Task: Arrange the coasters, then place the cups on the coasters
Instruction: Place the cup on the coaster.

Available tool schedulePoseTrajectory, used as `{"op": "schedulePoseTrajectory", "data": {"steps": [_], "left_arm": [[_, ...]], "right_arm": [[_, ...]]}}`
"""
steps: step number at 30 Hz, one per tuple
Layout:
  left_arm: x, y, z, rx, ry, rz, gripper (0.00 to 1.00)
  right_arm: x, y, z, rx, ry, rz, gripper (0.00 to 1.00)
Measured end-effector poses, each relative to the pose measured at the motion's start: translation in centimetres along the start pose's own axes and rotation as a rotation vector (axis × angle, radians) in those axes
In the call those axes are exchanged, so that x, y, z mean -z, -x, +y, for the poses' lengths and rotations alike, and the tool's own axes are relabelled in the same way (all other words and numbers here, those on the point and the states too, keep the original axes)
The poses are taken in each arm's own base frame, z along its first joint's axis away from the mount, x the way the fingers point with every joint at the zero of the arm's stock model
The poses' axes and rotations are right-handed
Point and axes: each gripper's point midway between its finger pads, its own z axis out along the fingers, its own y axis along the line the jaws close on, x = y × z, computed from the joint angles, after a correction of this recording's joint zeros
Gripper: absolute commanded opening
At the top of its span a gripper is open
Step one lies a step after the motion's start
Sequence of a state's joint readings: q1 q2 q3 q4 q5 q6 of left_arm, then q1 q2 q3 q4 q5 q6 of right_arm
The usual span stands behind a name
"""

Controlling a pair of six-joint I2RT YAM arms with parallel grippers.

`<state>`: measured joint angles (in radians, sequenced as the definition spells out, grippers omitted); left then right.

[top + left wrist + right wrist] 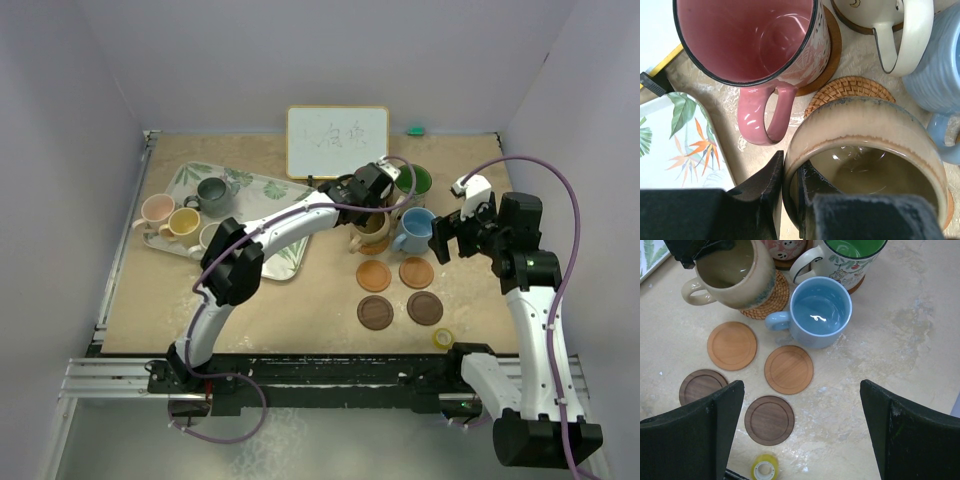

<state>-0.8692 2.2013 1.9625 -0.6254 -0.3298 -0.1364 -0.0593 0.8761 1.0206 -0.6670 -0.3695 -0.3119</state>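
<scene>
The left gripper [790,200] is clamped on the rim of the tan mug [865,150], one finger inside and one outside. The mug hangs tilted just left of the blue mug [820,312], over the woven coaster [765,300]. Whether its base touches that coaster cannot be told.

Behind the blue mug stands the green mug [850,255] on a dark coaster. Behind it and to the left is the pink mug [750,40], on a brown coaster. On the side of the blue mug nearer the arm bases, two orange coasters [732,345] lie bare on the tabletop [900,330]. Two dark brown coasters [769,420] lie nearer still.

The right gripper [800,405] hovers just right of the blue mug, jaws wide apart and holding nothing. Well left of the blue mug is the leaf-patterned tray [262,190], carrying four more mugs.
</scene>
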Motion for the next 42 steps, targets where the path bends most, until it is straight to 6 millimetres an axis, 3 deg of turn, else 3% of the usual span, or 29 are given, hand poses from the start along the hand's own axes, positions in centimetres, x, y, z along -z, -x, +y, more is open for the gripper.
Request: {"op": "schedulePoseTrajectory", "data": {"steps": [8, 19, 42], "left_arm": [[-0.6, 0.7, -0.1, 0.009, 0.007, -0.028, 0.03], [-2.5, -1.0, -0.3, -0.021, 0.025, 0.012, 0.03], [-3.3, -0.9, -0.2, -0.049, 0.045, 0.009, 0.03]], "right_arm": [[0.0, 0.0, 0.0, -0.006, 0.000, 0.000, 1.00], [0.3, 0.2, 0.2, -0.002, 0.003, -0.015, 1.00], [0.5, 0.4, 0.4, 0.002, 0.007, -0.026, 1.00]]}}
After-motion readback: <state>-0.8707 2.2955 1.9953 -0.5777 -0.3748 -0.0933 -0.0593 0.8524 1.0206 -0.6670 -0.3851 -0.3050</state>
